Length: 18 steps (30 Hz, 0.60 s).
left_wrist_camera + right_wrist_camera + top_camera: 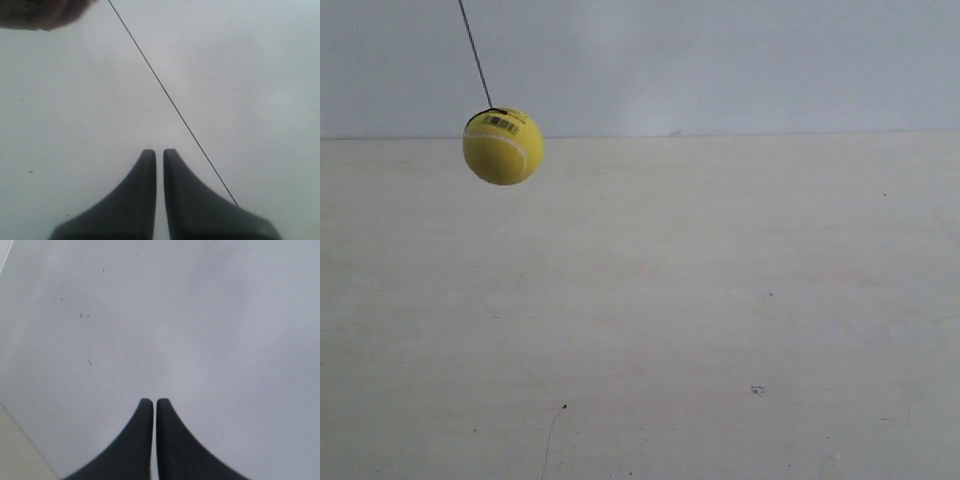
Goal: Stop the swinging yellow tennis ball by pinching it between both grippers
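Yellow tennis ball point(502, 146) is hanging upper left; left gripper point(159, 152), right gripper point(150, 402) are sitting closed (empty); converging level from both sides seems best.

Small bright-yellow felt tennis ball point(502, 146) w/ white curved seam and black barcode-type print near its top. It hangs in mid-air, upper left of ext. view, on a thin dark string point(475, 52) that slants up and left from the ball's top. Left gripper point(159, 152): two black tapered fingers, tips side by side w/ only a narrow slit between. The string crosses the left wrist view diagonally and meets one finger's edge. Right gripper point(154, 401): same black tapered pair, tips approx. touching.
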Each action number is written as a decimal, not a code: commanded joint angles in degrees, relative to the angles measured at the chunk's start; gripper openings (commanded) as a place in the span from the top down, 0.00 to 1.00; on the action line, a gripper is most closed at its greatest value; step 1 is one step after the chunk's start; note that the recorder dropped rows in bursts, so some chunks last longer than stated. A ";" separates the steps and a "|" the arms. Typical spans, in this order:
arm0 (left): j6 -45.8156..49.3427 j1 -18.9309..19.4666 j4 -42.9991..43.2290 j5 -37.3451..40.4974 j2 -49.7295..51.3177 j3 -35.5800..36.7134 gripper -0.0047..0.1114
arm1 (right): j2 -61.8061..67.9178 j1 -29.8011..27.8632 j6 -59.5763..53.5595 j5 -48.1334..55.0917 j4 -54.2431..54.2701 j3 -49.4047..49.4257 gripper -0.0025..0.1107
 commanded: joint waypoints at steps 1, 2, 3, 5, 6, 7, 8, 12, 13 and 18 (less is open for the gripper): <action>-2.90 0.10 -1.50 6.68 -5.92 -1.76 0.92 | -5.51 -0.03 0.50 3.27 0.16 -0.31 0.98; -3.67 0.10 -1.50 8.31 -7.17 -2.19 0.92 | -6.45 -0.03 0.50 3.93 0.16 -0.31 0.98; -4.44 0.10 -1.50 9.58 -8.14 -2.50 0.92 | -7.60 -0.03 0.50 4.90 0.16 -0.10 0.98; -6.26 0.10 -1.21 12.92 -10.51 -3.23 0.92 | -9.84 -0.03 0.64 6.70 0.16 0.66 0.98; -7.15 0.10 -0.75 14.42 -11.62 -3.45 0.92 | -11.49 -0.03 0.64 7.90 0.16 1.24 0.98; -7.69 0.10 -0.38 15.83 -12.74 -3.73 0.92 | -12.84 -0.03 0.52 9.45 0.16 2.00 0.98; -9.10 0.10 0.93 16.77 -13.85 -3.84 0.92 | -13.90 -0.03 0.52 10.91 0.16 2.60 0.98; -14.92 0.10 7.00 17.71 -17.52 -4.30 0.92 | -17.80 -0.03 0.52 15.55 0.16 3.91 0.98; -16.21 -0.01 8.44 17.71 -18.11 -4.30 0.92 | -18.53 -0.03 0.52 15.55 0.16 3.91 0.98; -23.52 -0.01 16.66 17.71 -19.37 -4.30 0.92 | -19.80 -0.03 0.52 13.97 0.16 3.91 0.98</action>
